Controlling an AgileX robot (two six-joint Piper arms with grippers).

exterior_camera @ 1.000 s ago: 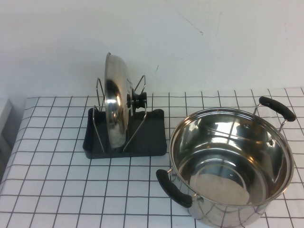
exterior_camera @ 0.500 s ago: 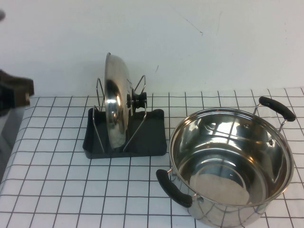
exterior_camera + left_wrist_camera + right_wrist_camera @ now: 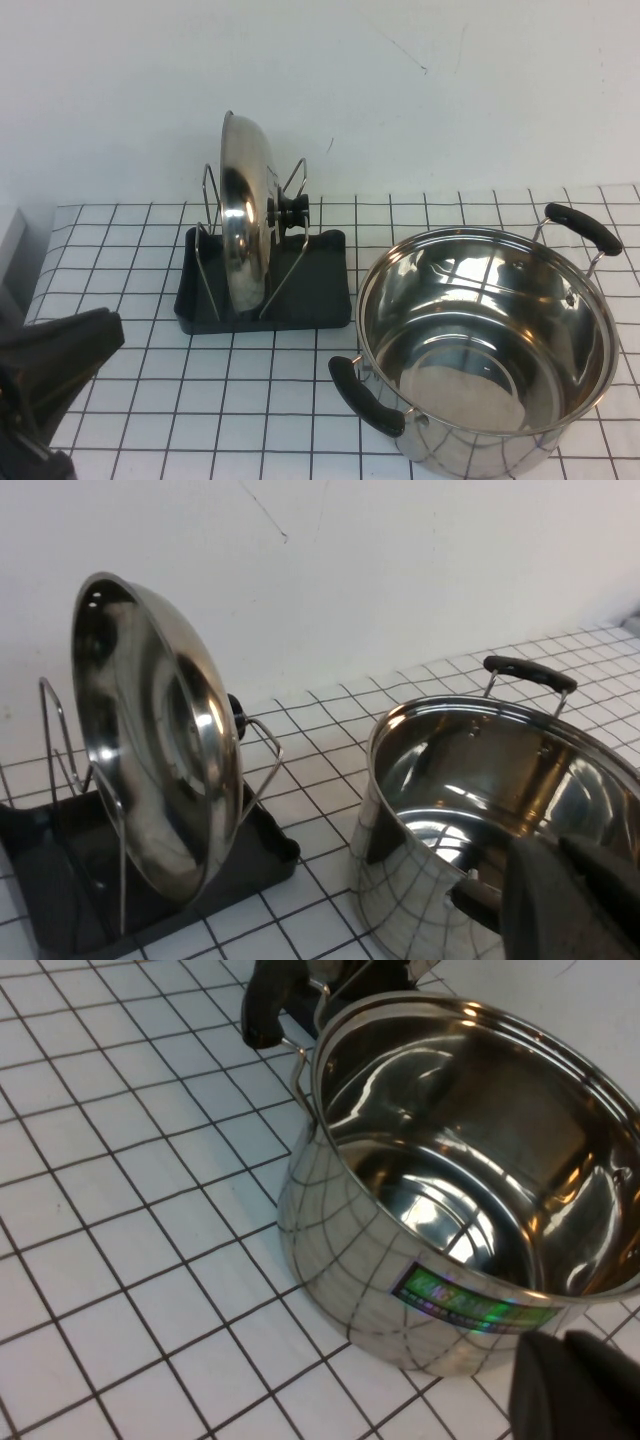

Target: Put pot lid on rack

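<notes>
The shiny steel pot lid (image 3: 243, 225) stands on edge in the wire loops of the dark grey rack (image 3: 315, 285), its black knob (image 3: 292, 212) facing right. The left wrist view also shows the lid (image 3: 150, 740) upright in the rack (image 3: 60, 900). My left gripper (image 3: 100, 335) is raised at the front left, apart from the rack; in its wrist view (image 3: 560, 855) its fingers are together and hold nothing. My right gripper (image 3: 568, 1345) is shut and empty beside the pot; it is out of the high view.
A deep steel pot (image 3: 485, 340) with two black handles stands at the front right on the checked cloth (image 3: 200, 400). It also shows in the left wrist view (image 3: 480, 780) and the right wrist view (image 3: 450, 1160). A white wall is behind.
My left arm has come into the high view, moving from the left edge down to the front left corner. The lid, rack and pot have not moved.
</notes>
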